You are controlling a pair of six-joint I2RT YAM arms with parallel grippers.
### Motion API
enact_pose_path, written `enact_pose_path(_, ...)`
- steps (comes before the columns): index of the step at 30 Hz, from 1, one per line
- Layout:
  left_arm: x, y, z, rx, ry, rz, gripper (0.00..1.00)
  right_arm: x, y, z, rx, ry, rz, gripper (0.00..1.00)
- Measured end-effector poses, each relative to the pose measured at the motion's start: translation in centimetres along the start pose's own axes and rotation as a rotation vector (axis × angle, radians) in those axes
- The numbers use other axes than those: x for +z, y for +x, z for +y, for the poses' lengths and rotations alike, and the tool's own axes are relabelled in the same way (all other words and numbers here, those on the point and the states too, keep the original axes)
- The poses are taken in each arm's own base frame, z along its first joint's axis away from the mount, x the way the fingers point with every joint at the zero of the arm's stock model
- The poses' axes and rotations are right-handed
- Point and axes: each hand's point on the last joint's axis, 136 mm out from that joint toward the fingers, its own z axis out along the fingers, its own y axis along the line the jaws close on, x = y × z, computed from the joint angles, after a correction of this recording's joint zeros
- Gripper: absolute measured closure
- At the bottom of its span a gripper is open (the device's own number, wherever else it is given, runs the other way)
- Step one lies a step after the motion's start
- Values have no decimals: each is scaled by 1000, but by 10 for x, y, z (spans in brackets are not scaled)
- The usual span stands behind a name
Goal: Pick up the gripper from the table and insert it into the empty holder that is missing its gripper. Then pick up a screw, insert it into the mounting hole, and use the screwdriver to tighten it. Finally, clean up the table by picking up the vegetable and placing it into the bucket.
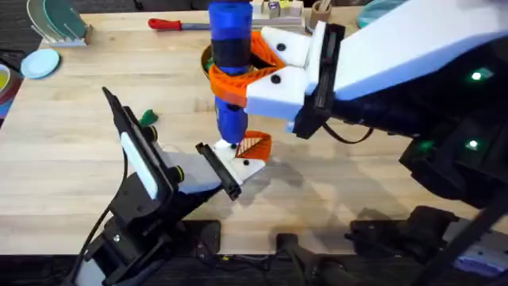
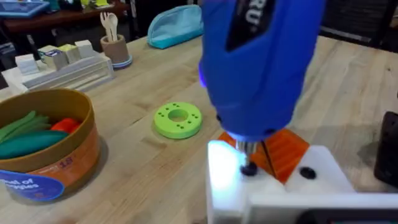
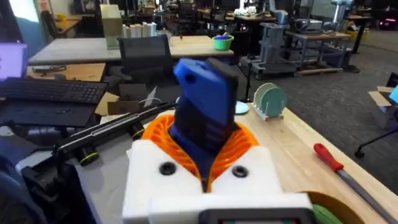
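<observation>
My right gripper point(image 1: 238, 73) reaches across the table, its orange pads shut on the blue screwdriver point(image 1: 230, 48), held upright. In the right wrist view the screwdriver point(image 3: 205, 118) stands between the orange pads point(image 3: 239, 146). Its metal bit rests on a black screw point(image 2: 249, 168) in the white holder point(image 2: 292, 186). The orange gripper point(image 2: 283, 149) sits in that holder point(image 1: 248, 164), at the end of my left arm point(image 1: 147, 171). The dark green vegetable point(image 1: 148, 118) lies on the table left of the screwdriver. The orange-brown bucket point(image 2: 56, 155) holds green pods and a red piece.
A green ring disc point(image 2: 178, 119) lies beyond the holder. A red-handled tool point(image 1: 178, 25) lies at the far edge. A tan cup point(image 2: 115, 46), a blue pouch point(image 2: 177, 26) and white blocks point(image 2: 59, 62) line the back. A dish rack point(image 1: 55, 20) and blue plate point(image 1: 40, 63) are far left.
</observation>
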Motion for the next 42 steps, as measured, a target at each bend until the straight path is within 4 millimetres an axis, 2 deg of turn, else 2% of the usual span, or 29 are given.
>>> enact_pose_path(8,0,0,0,0,1,0,988,0,3,-1,5,2,12,979)
enact_pose_path(17,0,0,-1,0,3,0,988,0,-5,0,4,0,-21,979)
enact_pose_path(27,0,0,-1,0,3,0,988,0,-5,0,19,-3,-20,979)
enact_pose_path(42,0,0,0,-3,-2,1,988,-2,5,-6,32,16,19,979)
